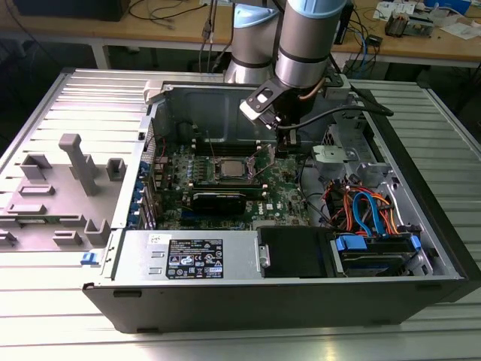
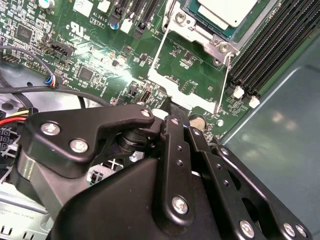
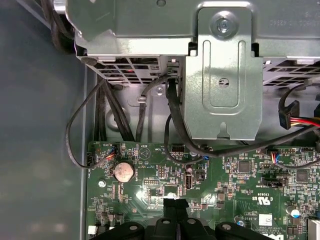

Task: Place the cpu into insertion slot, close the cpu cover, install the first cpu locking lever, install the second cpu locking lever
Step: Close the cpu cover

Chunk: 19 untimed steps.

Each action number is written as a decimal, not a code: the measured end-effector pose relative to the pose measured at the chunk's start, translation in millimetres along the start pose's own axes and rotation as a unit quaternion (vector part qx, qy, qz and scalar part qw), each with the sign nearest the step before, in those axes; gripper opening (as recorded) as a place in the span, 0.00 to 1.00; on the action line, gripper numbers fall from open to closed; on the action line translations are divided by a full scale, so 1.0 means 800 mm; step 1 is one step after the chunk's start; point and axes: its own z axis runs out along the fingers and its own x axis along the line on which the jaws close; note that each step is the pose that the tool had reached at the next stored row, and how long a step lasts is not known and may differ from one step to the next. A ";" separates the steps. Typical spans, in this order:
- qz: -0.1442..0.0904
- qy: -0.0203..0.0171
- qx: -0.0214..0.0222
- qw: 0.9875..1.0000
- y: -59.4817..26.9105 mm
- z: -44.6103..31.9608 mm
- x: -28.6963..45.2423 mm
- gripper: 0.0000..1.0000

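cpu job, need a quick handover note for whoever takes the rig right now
The gripper: fingers look shut, tip at the free edge of the cpu cover; contact unclear.
The cpu sits in the insertion slot.
The cover is open, folded back over the board.
Done: cpu placed.
Left: close the cover, both locking levers.

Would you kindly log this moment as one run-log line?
small silver-topped square cpu: seated in grey-rimmed square insertion slot | thin silver metal-frame cpu cover: open, not yet closed | black gripper: at cover's free edge
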 end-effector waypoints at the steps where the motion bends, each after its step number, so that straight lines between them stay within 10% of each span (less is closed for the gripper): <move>1: 0.000 0.000 0.000 1.000 0.000 0.0000 0.0000 0.11; 19: 0.000 0.000 0.000 1.000 -0.010 -0.0001 0.0002 0.11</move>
